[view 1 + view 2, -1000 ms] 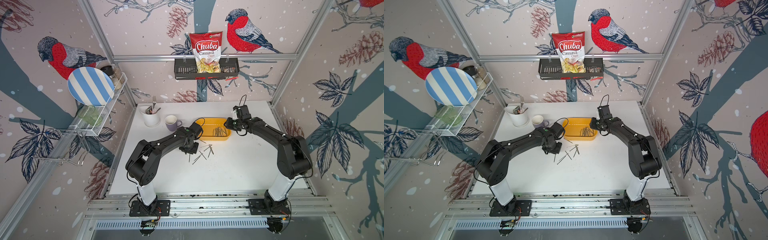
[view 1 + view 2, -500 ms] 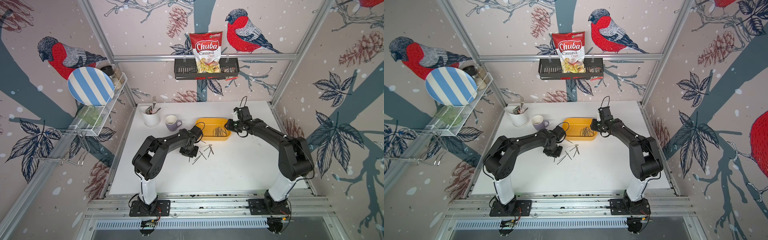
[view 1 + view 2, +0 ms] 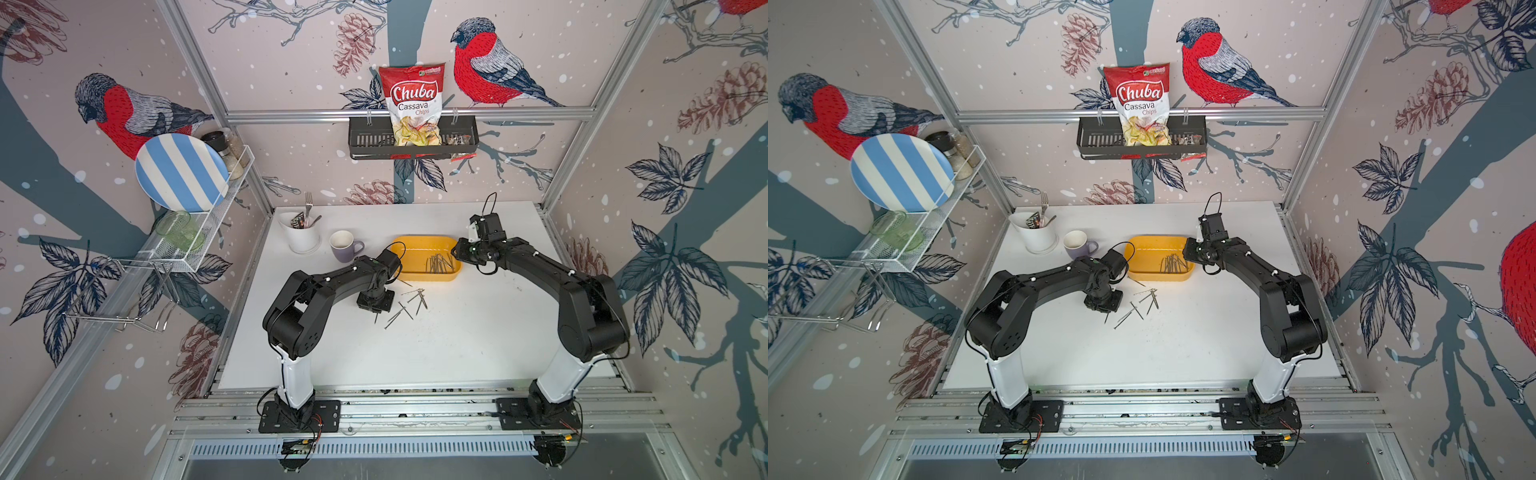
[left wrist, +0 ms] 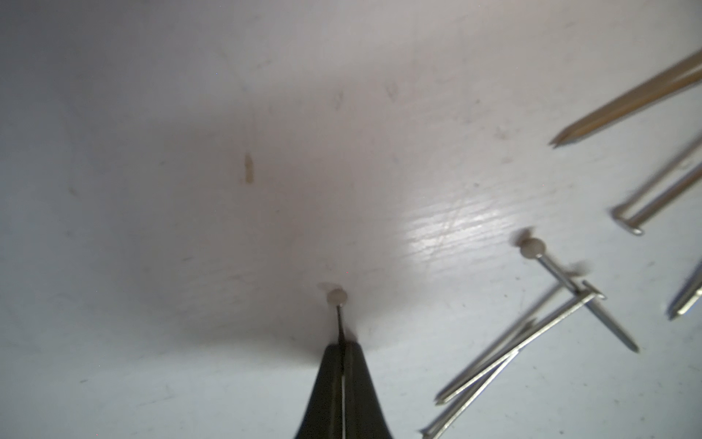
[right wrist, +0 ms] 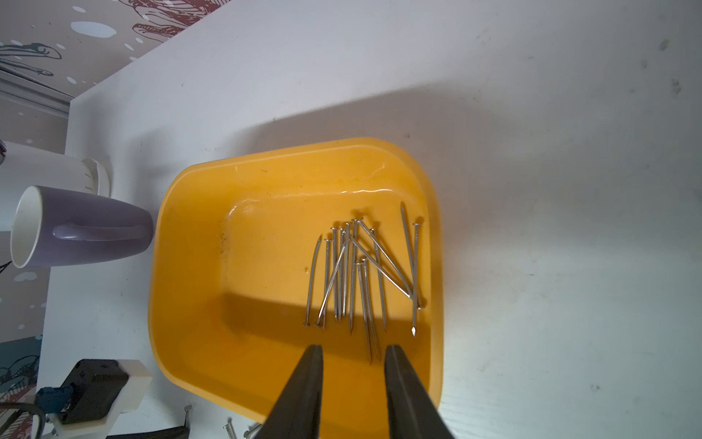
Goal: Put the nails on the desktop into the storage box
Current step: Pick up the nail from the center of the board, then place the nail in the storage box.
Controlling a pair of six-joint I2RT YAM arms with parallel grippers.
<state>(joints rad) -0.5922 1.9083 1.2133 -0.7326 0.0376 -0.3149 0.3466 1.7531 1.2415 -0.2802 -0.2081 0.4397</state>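
Note:
My left gripper [image 4: 343, 346] is shut on one nail whose shaft runs out past the tips to its flat head [image 4: 337, 297], low over the white desktop [image 3: 415, 353]. In both top views the left gripper [image 3: 376, 306] sits just left of several loose nails [image 3: 409, 308] scattered on the desktop; these nails [image 4: 532, 342] also lie beside it in the left wrist view. The yellow storage box [image 3: 411, 242] stands behind them with several nails [image 5: 361, 273] inside. My right gripper [image 5: 353, 355] hangs open and empty over the near-right end of the storage box [image 5: 190, 266].
A purple mug [image 3: 344, 246] and a white utensil holder [image 3: 301, 240] with a fork and spoon stand left of the box. A black wall basket [image 3: 365, 139] holds a chips bag at the back. A wire shelf with a striped plate [image 3: 180, 172] hangs on the left wall.
The left gripper has closed onto a single nail after shifting slightly toward the near side of the loose pile. The right arm has stayed over the box with its jaws unchanged.

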